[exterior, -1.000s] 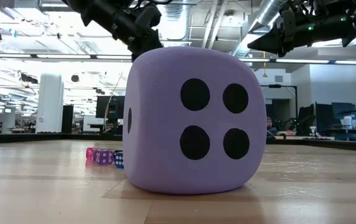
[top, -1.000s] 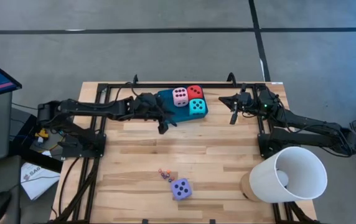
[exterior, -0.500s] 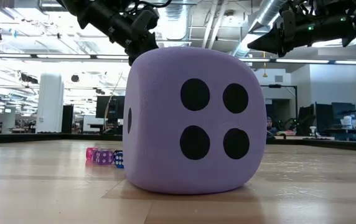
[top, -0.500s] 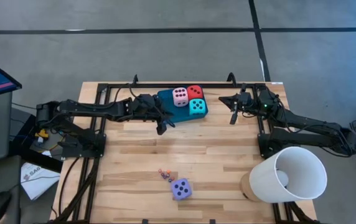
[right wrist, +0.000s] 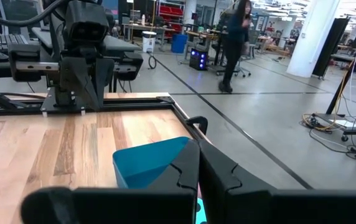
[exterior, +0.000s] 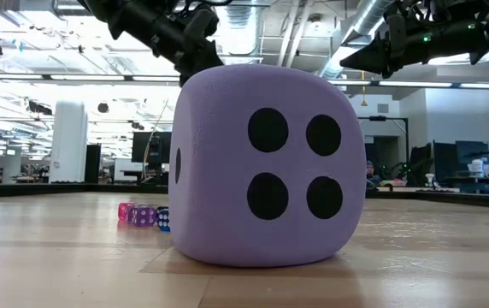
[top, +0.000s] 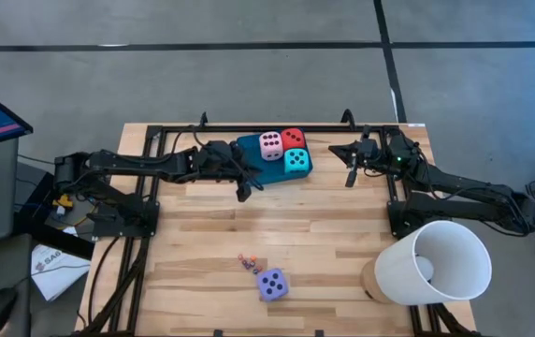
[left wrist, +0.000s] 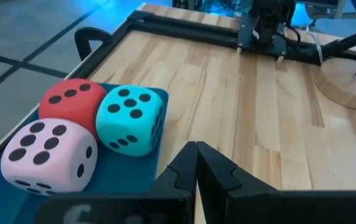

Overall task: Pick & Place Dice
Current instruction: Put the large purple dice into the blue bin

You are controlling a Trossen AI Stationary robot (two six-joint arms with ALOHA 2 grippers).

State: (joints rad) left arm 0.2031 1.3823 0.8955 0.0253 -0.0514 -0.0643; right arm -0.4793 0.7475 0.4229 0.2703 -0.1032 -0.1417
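Near the worktop's far edge, the left gripper hangs with fingers pressed together, empty, its arm stretched in from the left edge beside the teal tray. On that tray the pink die, red die and turquoise die sit touching. Opposite, the right gripper is likewise pinched closed, pointing nearly level. By the near edge the purple die sits squarely, five pips up, beside some tiny dice.
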